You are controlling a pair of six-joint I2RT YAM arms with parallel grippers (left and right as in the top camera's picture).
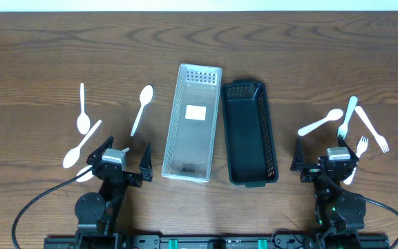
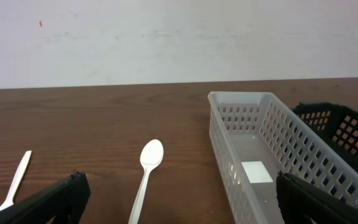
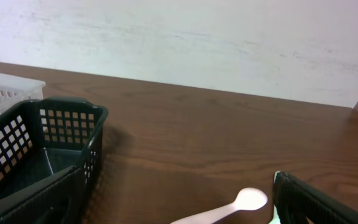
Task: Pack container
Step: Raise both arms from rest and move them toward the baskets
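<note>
Two baskets, white basket (image 1: 191,123) left of black basket (image 1: 250,133), sit empty mid-tabletop (image 1: 47,55); left fingers (image 2: 309,199) and right fingers (image 3: 322,202) gape wide. The nearby spoon (image 1: 141,109) likely wants a square, centred pinch.

This looks like a robotics lab bench. A dark wood-grain worktop (image 1: 47,48) runs up to a plain white wall (image 2: 166,37) along its far edge. At the near edge, a black mounting rail (image 1: 206,242) carries the left arm (image 1: 90,207) and the right arm (image 1: 342,211), and black cables (image 1: 52,185) loop out from their bases. On the worktop are a clear basket (image 1: 192,124), a black basket (image 1: 249,135) and loose white plastic cutlery (image 1: 83,123), spread out near both side edges.
</note>
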